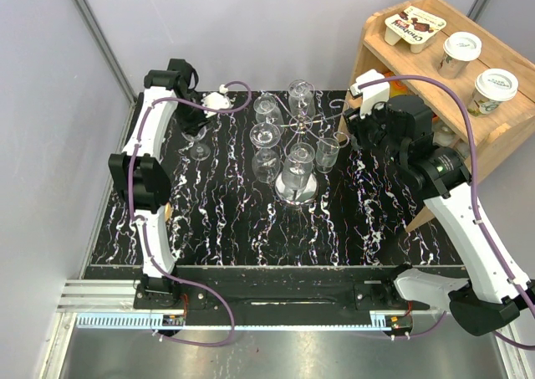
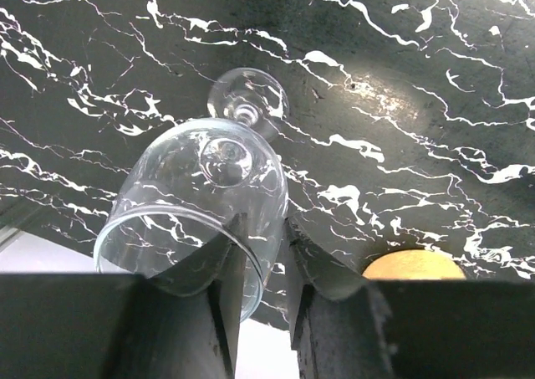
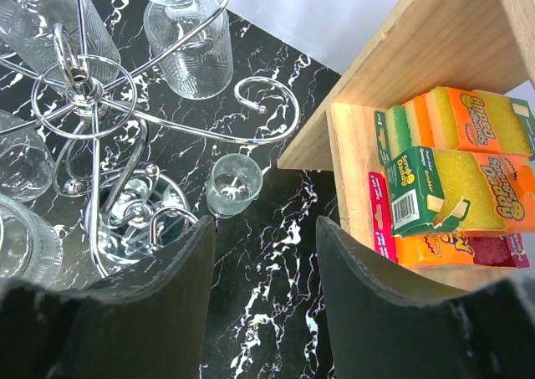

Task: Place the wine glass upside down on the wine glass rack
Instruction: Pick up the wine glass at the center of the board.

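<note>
Early stage. Wine glass [image 2: 201, 178] foot-down at far left of table [image 1: 217, 220], well apart from wine glass rack [image 1: 298, 130]. Left gripper [image 2: 266, 237] jaws narrowly apart astride rim, not visibly clamped; right gripper [image 3: 263, 228] jaws apart, empty. Lifting, inverting, hanging outstanding.

- Snack carton [image 1: 414, 25], on top of wooden shelf unit [image 1: 374, 65]: dark script brand word, begins "Cho", rest too small to read.
- Two lidded paper cups [image 1: 461, 51] [image 1: 495, 89], same shelf top: green label bands, print illegible.
- Three sponge packs [image 3: 476, 115] [image 3: 456, 186] [image 3: 451, 249], inside shelf: bubble-letter brand, second word begins "Bu", first word unclear.
- Barcode [image 3: 407, 207], end of green pack: digits unreadable.
</note>
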Robot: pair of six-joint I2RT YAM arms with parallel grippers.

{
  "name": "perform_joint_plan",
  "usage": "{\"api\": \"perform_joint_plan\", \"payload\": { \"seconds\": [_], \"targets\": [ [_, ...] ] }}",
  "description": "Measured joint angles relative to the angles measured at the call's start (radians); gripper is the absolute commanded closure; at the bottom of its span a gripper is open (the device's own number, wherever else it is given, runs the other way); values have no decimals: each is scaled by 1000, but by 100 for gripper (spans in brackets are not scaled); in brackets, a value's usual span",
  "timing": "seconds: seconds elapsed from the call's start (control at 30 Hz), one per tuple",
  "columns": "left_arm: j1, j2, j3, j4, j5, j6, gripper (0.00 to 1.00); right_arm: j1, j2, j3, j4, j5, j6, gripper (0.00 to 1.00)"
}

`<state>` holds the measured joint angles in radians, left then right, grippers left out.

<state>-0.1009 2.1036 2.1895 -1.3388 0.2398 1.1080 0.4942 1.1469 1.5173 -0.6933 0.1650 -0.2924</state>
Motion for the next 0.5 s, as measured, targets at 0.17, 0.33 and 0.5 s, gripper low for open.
{"api": "perform_joint_plan", "payload": {
  "seconds": [0.17,0.33,0.5],
  "targets": [
    [-1,0,1,-33,-13,0,100,0,0,0,0,-2,0,44],
    [4,-2,4,-27,-5,-20,100,-2,7,12,-8,-10,0,44],
    [23,-61,-4,-28,66,-68,100,-5,40,75,-26,-64,0,41]
  ]
}}
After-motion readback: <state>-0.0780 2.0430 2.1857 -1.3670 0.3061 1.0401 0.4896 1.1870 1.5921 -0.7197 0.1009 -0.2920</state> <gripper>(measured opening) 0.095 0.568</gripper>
